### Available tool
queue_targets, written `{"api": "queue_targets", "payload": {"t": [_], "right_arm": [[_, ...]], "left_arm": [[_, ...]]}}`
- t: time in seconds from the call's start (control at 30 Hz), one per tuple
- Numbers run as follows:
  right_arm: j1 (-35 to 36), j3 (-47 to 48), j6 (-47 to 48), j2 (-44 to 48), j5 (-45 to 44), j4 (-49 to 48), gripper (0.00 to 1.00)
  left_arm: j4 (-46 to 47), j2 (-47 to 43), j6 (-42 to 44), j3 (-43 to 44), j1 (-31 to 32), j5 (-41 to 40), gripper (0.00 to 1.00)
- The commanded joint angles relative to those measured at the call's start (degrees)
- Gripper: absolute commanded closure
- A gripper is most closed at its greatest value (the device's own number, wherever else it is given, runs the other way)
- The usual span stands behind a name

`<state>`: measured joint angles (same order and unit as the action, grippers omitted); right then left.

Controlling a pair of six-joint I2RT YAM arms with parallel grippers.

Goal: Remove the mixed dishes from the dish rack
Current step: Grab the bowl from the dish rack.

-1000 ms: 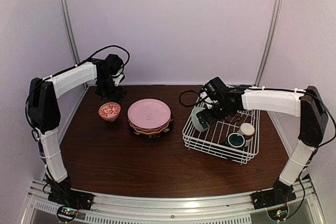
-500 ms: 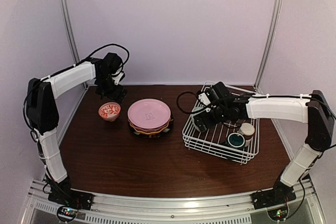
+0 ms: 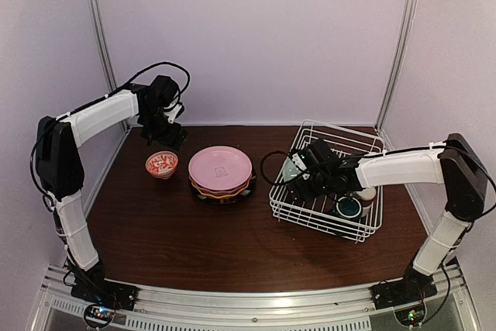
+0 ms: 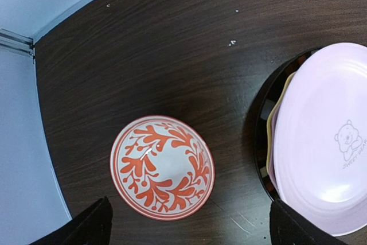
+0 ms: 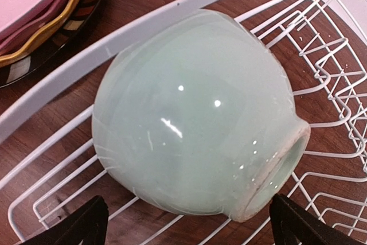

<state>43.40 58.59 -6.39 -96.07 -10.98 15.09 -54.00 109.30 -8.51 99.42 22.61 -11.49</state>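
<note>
R gripper (image 5: 189, 228) inside rack (image 3: 329, 139), fingers spread wide, holding nothing. Green bowl (image 5: 198, 113) lies on its side just ahead of it, by rack's left rail. L gripper (image 4: 189, 228) also wide open, empty, hanging over red bowl (image 4: 162, 167) on table (image 3: 170, 222), far left. Plate stack (image 3: 221, 172) mid-table. 2 cups (image 3: 349, 207) in rack, near right.

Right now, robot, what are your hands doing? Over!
Left gripper open above red-patterned bowl. Right gripper open at pale green bowl, sideways in dish rack. Nothing blocking.
</note>
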Motion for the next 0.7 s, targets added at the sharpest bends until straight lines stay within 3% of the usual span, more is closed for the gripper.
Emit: {"api": "queue_targets", "payload": {"t": [0.0,0.33,0.67], "right_arm": [[0.46,-1.89,-0.4,-1.09,-3.97,-5.74,0.0],[1.19,-2.23,-0.13,-3.71,-3.71,-10.81,0.0],[4.35,-1.78,-1.07,-5.38,-11.21,-12.82,0.0]], "left_arm": [[1.76,-1.63,-0.62,-0.61,0.55,1.11,0.03],[1.95,-1.65,-0.8,-0.11,0.68,1.71,0.03],[1.92,-1.72,-0.87,-0.55,1.03,2.09,0.03]]}}
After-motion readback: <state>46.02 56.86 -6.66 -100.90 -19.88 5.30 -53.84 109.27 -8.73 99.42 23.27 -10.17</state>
